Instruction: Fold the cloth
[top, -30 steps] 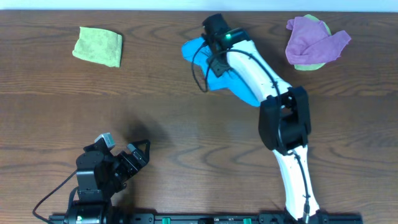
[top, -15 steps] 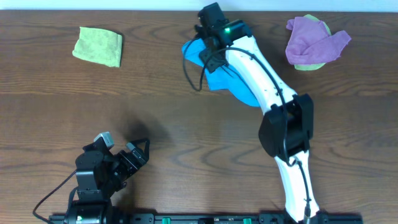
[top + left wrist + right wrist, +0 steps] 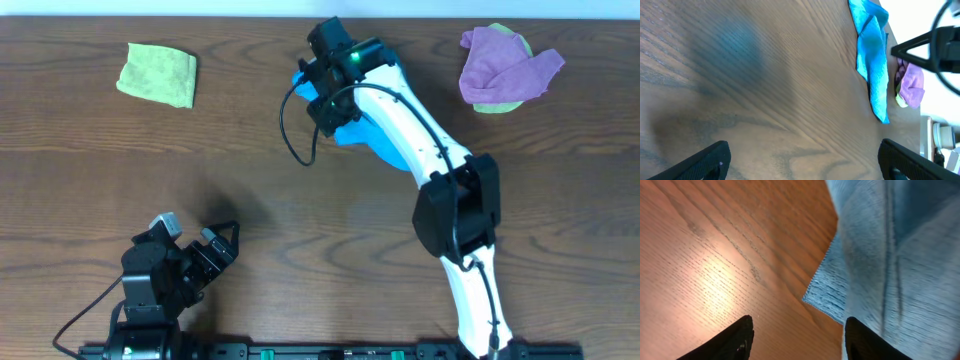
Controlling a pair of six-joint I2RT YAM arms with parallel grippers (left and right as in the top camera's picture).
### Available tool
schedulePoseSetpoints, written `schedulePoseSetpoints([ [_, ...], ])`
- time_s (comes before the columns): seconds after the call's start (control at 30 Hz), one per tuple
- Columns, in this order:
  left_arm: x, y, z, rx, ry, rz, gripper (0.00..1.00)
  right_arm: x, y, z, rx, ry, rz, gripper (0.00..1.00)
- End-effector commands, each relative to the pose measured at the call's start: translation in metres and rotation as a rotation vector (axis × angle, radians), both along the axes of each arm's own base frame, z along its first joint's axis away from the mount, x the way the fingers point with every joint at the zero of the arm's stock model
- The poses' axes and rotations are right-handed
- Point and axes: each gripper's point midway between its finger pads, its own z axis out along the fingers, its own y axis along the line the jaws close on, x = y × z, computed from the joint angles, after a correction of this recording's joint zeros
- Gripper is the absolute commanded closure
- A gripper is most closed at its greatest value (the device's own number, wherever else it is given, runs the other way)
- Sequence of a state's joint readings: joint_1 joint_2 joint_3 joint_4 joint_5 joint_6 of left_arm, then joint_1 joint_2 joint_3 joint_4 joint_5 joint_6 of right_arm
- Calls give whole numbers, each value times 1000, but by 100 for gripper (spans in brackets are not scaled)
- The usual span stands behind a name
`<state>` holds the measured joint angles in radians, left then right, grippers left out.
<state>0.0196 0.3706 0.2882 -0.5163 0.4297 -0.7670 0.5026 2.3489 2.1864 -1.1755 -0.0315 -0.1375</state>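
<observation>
Right now my right gripper (image 3: 799, 342) is partly open and holds nothing, hanging over a corner of the blue cloth (image 3: 885, 255), which lies at the far middle of the table (image 3: 300, 200). My left gripper (image 3: 805, 167) is spread and also empty, over bare wood at the near edge. A green cloth (image 3: 157, 73) lies far left, a purple cloth (image 3: 505, 65) far right.

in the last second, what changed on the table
The right end effector swung left over the blue cloth toward its left corner, open and gripping nothing. The left end effector, green cloth and purple cloth stayed put.
</observation>
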Motion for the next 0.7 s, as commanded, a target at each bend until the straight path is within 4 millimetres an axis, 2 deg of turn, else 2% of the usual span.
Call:
schedulePoseSetpoints([
  [0.0,1,3,-2,2,7,22,4,-5,-4,-22,-2,57,-14,39],
  [0.5,1,4,-2,3,7,22,5,-9,-29,-63,-14,112,-102,39],
  [0.67,1,4,-2,3,7,22,5,-9,-32,-70,-13,115,-115,39],
])
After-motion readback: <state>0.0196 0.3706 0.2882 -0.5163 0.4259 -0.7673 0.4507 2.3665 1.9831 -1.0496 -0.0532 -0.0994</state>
